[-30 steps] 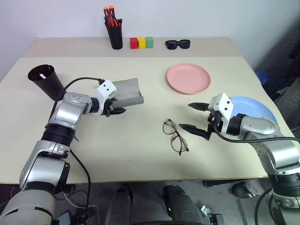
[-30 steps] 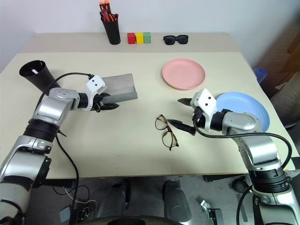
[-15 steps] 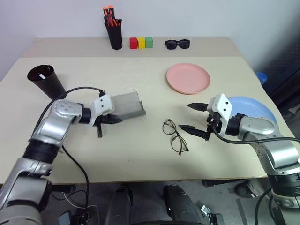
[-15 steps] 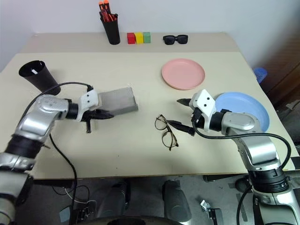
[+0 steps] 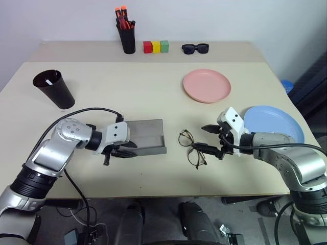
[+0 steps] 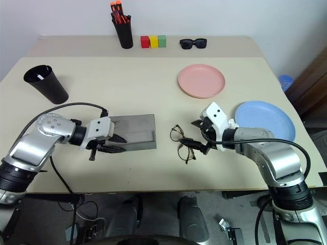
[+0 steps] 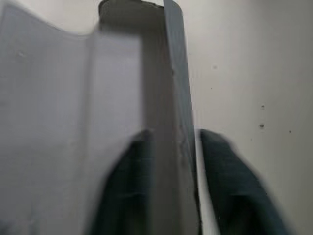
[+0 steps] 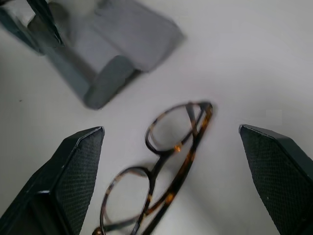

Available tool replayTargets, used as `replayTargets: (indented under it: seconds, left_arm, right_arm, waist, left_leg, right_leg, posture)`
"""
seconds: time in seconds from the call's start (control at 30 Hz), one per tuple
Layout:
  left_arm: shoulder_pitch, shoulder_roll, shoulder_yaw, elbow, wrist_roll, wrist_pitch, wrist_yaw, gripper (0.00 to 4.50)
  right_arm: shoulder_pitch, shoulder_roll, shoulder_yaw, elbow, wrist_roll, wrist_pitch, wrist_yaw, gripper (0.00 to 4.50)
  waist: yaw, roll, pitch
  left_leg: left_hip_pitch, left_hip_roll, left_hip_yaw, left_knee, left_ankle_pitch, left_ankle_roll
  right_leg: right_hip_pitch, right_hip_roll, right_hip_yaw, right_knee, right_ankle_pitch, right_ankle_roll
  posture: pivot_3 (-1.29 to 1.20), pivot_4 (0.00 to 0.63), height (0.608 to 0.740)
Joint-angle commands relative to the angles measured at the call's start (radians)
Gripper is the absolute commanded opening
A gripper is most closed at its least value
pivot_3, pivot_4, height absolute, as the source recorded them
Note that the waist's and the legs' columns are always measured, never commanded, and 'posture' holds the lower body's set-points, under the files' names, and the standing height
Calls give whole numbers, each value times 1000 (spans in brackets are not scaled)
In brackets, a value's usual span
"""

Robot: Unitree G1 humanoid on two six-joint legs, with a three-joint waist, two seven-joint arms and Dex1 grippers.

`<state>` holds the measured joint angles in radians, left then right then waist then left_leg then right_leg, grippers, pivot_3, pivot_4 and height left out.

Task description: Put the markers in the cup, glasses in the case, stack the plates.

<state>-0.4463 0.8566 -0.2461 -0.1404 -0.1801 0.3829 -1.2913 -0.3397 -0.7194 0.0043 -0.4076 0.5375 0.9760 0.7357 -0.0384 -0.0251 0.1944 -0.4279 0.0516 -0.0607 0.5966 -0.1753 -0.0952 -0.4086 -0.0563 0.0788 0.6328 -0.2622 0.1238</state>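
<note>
The grey case [image 5: 144,133] lies open near the table's front left. My left gripper [image 5: 124,149] is shut on its left end, one finger [image 7: 127,191] inside and the other outside the front wall. The wire-framed glasses [image 5: 190,148] lie folded just right of the case. My right gripper [image 5: 201,138] is open, its fingers [image 8: 73,171] spread wide on either side of the glasses [image 8: 161,186] without touching them. The dark cup [image 5: 54,90] stands far left with a white marker end [image 5: 48,81] showing inside. The pink plate [image 5: 207,85] and blue plate [image 5: 276,123] lie apart on the right.
At the table's back edge stand a black pen holder [image 5: 126,40] with orange-capped markers, three coloured blocks [image 5: 156,47] and black sunglasses [image 5: 194,48]. The blue plate lies close behind my right forearm.
My left gripper has pulled the case toward the table's front edge, and it now lies flat and open beside the glasses. My right gripper has sunk and tipped down over the glasses.
</note>
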Motion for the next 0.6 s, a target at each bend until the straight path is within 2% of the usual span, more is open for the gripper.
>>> replayTargets:
  seconds: [0.03,0.23,0.4,0.6]
  left_arm:
    - [-10,-16,28,-17,3,-14,42,3326]
    - [1,-28,160,-61,-108,56,94,3326]
    - [130,5,303,-130,-183,68,117,3326]
    - [270,49,388,-209,-217,56,122,3326]
  right_arm:
    - [-21,6,-18,-35,19,46,-37,4500]
    - [-22,38,-8,-55,42,148,-105,4500]
    - [-58,95,5,-37,53,212,-158,4500]
    - [-70,116,4,-16,60,253,-169,4500]
  waist:
    - [0,0,0]
    - [-3,0,0]
    - [-8,1,0]
    - [0,0,0]
  left_leg:
    - [0,0,0,0,0,0]
    - [0,0,0,0,0,0]
    - [1,0,0,-1,-1,2]
    - [0,0,0,0,-1,1]
  right_leg:
    - [0,0,0,0,0,0]
    - [0,0,0,0,0,0]
    - [-1,0,0,1,0,0]
    - [0,0,0,0,0,0]
  posture:
    - [0,150,740]
    - [0,150,740]
    - [0,150,740]
    - [0,150,740]
